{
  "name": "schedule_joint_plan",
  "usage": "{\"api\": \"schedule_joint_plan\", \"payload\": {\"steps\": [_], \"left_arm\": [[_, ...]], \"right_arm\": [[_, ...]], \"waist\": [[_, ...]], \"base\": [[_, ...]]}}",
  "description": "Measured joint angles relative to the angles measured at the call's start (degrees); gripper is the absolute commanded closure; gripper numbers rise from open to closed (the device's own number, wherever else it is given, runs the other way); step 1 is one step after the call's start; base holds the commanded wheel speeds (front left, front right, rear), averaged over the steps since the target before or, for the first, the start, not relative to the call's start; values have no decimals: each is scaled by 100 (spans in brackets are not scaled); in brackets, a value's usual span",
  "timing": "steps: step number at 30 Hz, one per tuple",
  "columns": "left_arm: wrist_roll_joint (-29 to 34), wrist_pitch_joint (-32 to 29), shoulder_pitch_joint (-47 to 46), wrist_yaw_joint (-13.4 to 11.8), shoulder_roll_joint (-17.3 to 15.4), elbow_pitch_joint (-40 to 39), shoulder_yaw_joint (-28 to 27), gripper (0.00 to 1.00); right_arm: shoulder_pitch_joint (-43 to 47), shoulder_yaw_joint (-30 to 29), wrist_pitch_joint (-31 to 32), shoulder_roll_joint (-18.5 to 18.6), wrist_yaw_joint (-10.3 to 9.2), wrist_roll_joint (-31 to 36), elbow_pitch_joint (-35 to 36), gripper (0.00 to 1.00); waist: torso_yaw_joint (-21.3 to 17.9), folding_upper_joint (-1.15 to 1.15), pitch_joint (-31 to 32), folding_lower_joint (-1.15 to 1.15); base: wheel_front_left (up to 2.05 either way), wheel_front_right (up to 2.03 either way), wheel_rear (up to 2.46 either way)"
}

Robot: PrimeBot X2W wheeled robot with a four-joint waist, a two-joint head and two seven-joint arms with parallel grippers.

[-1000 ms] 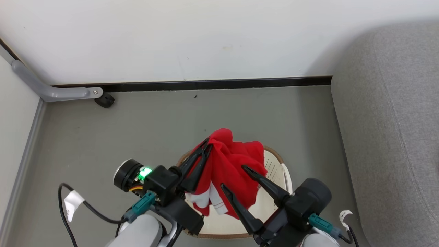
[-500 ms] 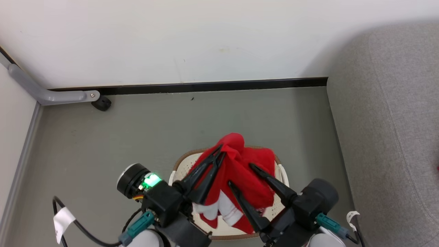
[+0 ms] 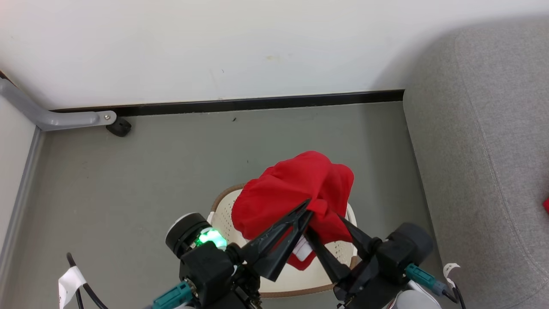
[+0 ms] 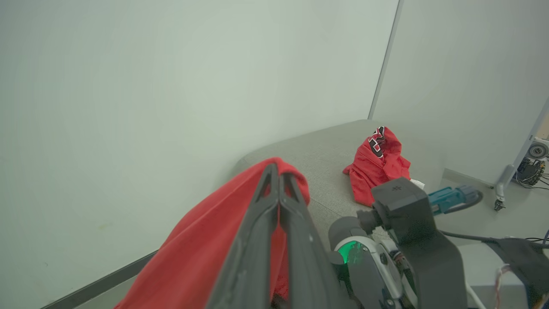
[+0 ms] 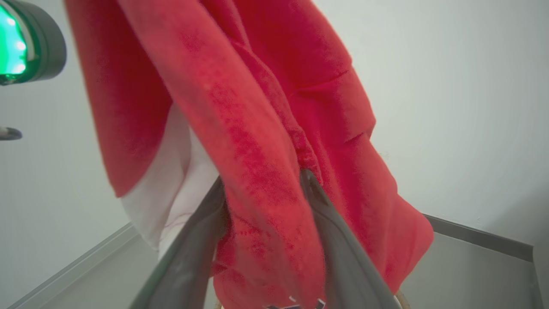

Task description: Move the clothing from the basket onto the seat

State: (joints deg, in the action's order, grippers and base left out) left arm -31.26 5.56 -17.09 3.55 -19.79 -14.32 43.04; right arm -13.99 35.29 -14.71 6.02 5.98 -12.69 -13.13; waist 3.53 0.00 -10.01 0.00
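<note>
In the head view, the basket [image 3: 223,212] sits on the grey floor [image 3: 150,171] directly in front of you, close to the left edge of the seat [image 3: 484,150]. It is cream with perforated walls and a brown rim. The parts of its interior that you can see show bare cream plastic. A red garment [image 3: 296,186] is bunched in the air above the basket's opening and covers much of it. Its white-trimmed hem hangs down toward the inside, and you cannot tell whether that hem touches the plastic. Your left gripper [image 3: 306,206] has its two dark fingers pressed together on the upper edge of this garment, pinching the cloth. The left wrist view confirms this: the left gripper [image 4: 276,169] is clamped and the fabric [image 4: 201,253] drapes away below it. Your right gripper [image 3: 321,221] reaches in from the lower right with its jaws standing apart. In the right wrist view, a thick fold of the cloth [image 5: 266,128] runs down between its fingers [image 5: 339,249]. A second red garment [image 4: 377,165] with black-and-white numerals lies crumpled on the seat [image 4: 317,154], well apart from the basket.
</note>
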Motion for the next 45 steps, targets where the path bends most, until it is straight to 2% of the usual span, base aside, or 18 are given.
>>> {"api": "schedule_joint_plan", "payload": {"steps": [1, 2, 9, 15, 16, 18, 20, 21, 22, 31, 45], "left_arm": [[-32, -48, 0, 0, -4, -32, 7, 100], [-51, -82, 0, -1, -8, -58, 5, 100], [-140, -297, 1, -11, -69, -140, -53, 100], [-188, -430, 12, -191, -84, -100, -202, 98], [-231, -430, 26, -221, -85, -70, -248, 82], [-255, -444, 104, -331, -149, -18, -345, 68], [-298, -446, 179, -383, -203, 87, -414, 47], [-298, -446, 227, -414, -227, 103, -432, 10], [-298, -446, 258, -421, -236, 157, -438, 0], [-294, -445, 509, -544, -281, 360, -408, 0], [-21, -283, 746, -614, -368, 188, -285, 0]], "right_arm": [[0, 0, 0, -2, 0, -3, 1, 89], [0, 0, 0, -5, 0, -14, 1, 100], [0, -13, 0, -9, 1, -125, 3, 100], [5, -149, 0, -32, 4, -255, 125, 100], [6, -178, 1, -35, 4, -278, 149, 100], [4, -230, 1, -45, 5, -314, 189, 100], [2, -334, 1, -54, 4, -355, 227, 100], [1, -396, 1, -53, 3, -374, 260, 100], [-5, -476, 1, -54, -1, -417, 291, 100], [-98, -1154, 1, 96, -153, -555, 591, 100], [-76, -1706, 0, 303, -367, -552, 1273, 100]], "waist": [[-6, 0, -10, 0], [-11, 0, -19, 0], [-44, 0, -71, 0], [-84, 0, -110, 0], [-95, 0, -116, 0], [-130, 0, -127, 0], [-176, 0, -134, 0], [-200, 0, -138, 0], [-224, 0, -142, 0], [-383, 0, -110, 0], [-835, 0, 21, 0]], "base": [[0, 0, 0], [0, 0, 0], [0, 0, 0], [0, 0, 0], [0, 0, 0], [0, 0, 0], [0, 0, 0], [0, 0, 0], [0, 0, 0], [0, 0, 0], [0, 0, 0]]}}
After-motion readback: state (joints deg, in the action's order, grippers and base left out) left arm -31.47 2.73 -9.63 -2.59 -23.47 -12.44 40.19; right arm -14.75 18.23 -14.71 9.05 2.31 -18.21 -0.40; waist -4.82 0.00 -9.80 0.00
